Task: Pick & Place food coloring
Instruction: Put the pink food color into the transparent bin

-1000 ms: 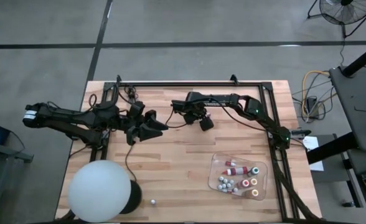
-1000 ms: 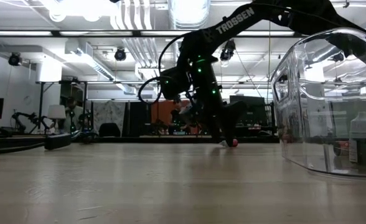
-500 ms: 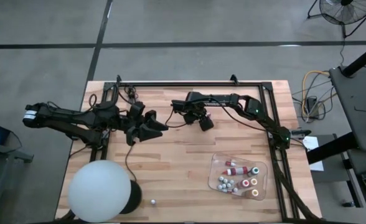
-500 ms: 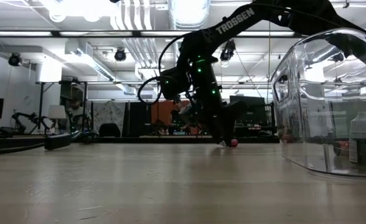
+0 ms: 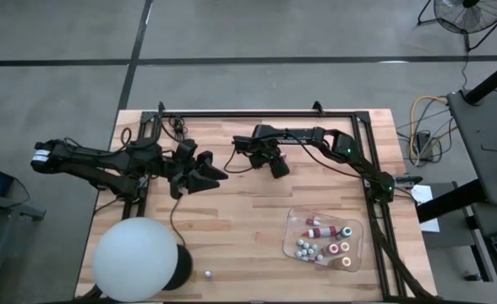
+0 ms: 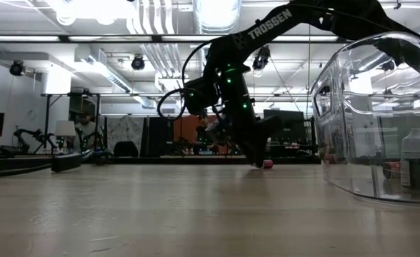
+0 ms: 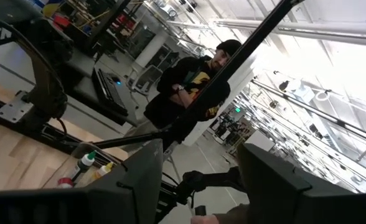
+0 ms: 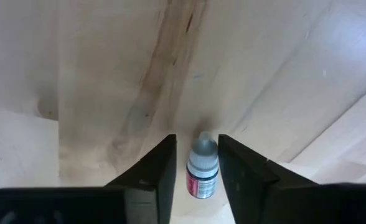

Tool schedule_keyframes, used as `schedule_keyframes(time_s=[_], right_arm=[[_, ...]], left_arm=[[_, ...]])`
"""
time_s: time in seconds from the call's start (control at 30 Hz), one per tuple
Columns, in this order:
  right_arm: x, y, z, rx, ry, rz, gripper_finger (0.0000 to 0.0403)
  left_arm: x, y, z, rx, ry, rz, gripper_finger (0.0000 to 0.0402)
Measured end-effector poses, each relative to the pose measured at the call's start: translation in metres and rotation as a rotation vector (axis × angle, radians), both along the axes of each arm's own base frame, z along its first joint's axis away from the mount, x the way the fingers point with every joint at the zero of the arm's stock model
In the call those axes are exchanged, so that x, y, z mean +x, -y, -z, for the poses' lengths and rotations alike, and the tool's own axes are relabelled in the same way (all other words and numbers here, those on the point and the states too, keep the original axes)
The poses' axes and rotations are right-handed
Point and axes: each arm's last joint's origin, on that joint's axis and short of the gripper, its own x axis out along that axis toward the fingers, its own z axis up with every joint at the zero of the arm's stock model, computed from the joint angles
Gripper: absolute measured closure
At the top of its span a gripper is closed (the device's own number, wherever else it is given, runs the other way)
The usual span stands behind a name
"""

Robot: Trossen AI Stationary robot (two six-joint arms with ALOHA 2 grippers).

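A tiny food coloring bottle (image 8: 202,171), with a pale grey cap and a red label, lies on the wooden table (image 5: 232,228) at its far middle. Its red part (image 6: 268,163) shows in the low view. My right gripper (image 8: 197,155) points steeply down over it. The fingers stand close on either side of the bottle, and a narrow gap shows on one side. In the high view the right gripper (image 5: 278,166) hides the bottle. My left gripper (image 5: 219,175) hangs open above the table's left middle, with nothing between its fingers. My right gripper comes at the bottle from above, with a finger (image 8: 233,163) right beside one long side (image 8: 215,174) of the bottle. I cannot tell whether it touches. The bottle lies on the table.
A clear shallow tray (image 5: 350,225) at the near right holds several more small bottles (image 5: 320,231). Its wall (image 6: 381,107) fills the right of the low view. A big white ball (image 5: 137,257) sits at the near left corner, with a small pale object (image 5: 207,274) beside it. A person (image 7: 195,81) stands beyond the table.
In the low view my right gripper's fingers have drawn closer together around the bottle. The bottle's whitish end, which showed beside the finger before, is now covered. The bottle has stayed where it lay.
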Motion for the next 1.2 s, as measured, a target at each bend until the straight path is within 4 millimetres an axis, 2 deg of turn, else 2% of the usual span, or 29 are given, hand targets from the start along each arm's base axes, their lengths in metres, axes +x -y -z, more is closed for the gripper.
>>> schedule_keyframes(time_s=[0.17, 0.37, 0.6, 0.7, 0.83, 1.03, 1.2], right_arm=[[-0.002, 0.001, 0.002, 0.003, 0.011, 0.082, 0.0318], [-0.013, 0.008, 0.011, 0.04, -0.018, 0.212, 0.0352], [-0.008, 0.012, 0.003, 0.079, 0.019, 0.208, 0.036], [0.002, 0.014, -0.006, 0.07, 0.102, 0.204, 0.0342], [0.01, 0.015, -0.021, 0.057, 0.165, 0.255, 0.0295], [0.016, 0.021, -0.045, 0.002, 0.267, 0.504, 0.0219], [0.009, 0.042, -0.058, -0.029, 0.297, 0.705, 0.018]], left_arm=[[0.0, 0.0, 0.0, 0.002, 0.0, 0.009, 0.022], [0.0, 0.0, 0.001, 0.002, -0.011, 0.009, 0.022], [0.0, 0.0, 0.002, 0.004, -0.021, 0.008, 0.022], [0.0, 0.0, 0.002, 0.004, -0.021, 0.008, 0.022], [0.0, 0.0, 0.002, 0.004, -0.022, 0.008, 0.022], [0.0, 0.0, 0.002, 0.0, -0.023, 0.009, 0.022], [0.0, 0.001, 0.002, -0.004, -0.026, 0.027, 0.022]])
